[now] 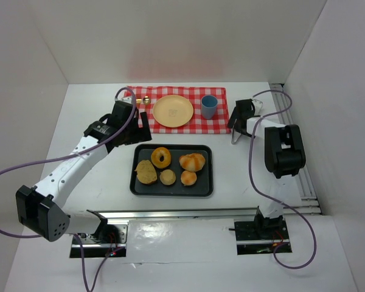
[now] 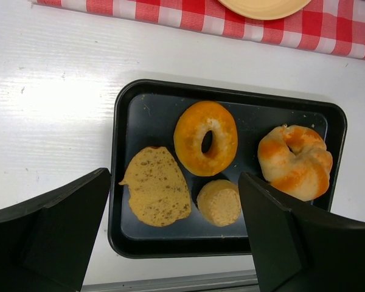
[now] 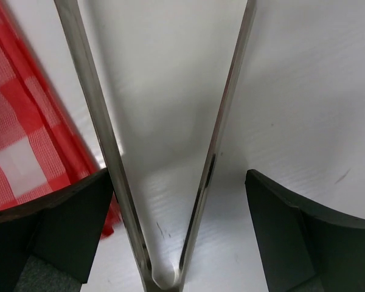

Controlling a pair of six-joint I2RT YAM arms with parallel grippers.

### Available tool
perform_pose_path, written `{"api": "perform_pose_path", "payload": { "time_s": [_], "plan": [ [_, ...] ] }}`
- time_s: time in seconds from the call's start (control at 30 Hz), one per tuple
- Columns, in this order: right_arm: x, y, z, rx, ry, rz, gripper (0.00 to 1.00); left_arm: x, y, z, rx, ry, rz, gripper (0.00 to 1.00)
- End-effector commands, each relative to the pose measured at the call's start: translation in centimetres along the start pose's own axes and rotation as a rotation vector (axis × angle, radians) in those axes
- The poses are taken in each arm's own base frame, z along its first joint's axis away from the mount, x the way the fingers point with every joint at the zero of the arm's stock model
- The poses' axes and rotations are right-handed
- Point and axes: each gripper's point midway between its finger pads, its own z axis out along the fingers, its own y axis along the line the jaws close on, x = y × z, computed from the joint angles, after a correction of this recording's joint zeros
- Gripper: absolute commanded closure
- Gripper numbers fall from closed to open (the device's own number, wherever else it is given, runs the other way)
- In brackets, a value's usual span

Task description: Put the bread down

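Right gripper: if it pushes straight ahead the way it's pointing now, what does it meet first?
The metal tongs: the right gripper points down at them with open jaws straddling both legs near the hinge. The white table lies beneath. Depth is unclear, so the gap can't be judged.

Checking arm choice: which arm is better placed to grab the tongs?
Right. The right tool, open, straddles the tongs beside the checked cloth; the left tool hovers over the bread tray instead.
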Motion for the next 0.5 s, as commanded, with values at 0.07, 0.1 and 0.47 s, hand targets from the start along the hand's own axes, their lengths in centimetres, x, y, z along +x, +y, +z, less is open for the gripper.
{"api": "perform_pose_path", "payload": {
  "time_s": [0.07, 0.1, 0.47],
  "plan": [
    [-4.2, 0.1, 1.4, 0.065, -0.14, 0.06, 0.08, -1.0, 0.1, -0.1, 0.014, -0.033, 0.006, 0.0],
    [-4.4, 0.1, 1.8, 0.075, -0.146, 0.06, 0.09, -1.0, 0.1, -0.1, 0.014, -0.033, 0.006, 0.0],
    [-5.7, 0.8, 4.7, 0.106, -0.148, 0.031, 0.08, -0.8, 1.2, 0.3, -0.005, -0.018, -0.003, 0.0]
  ]
}}
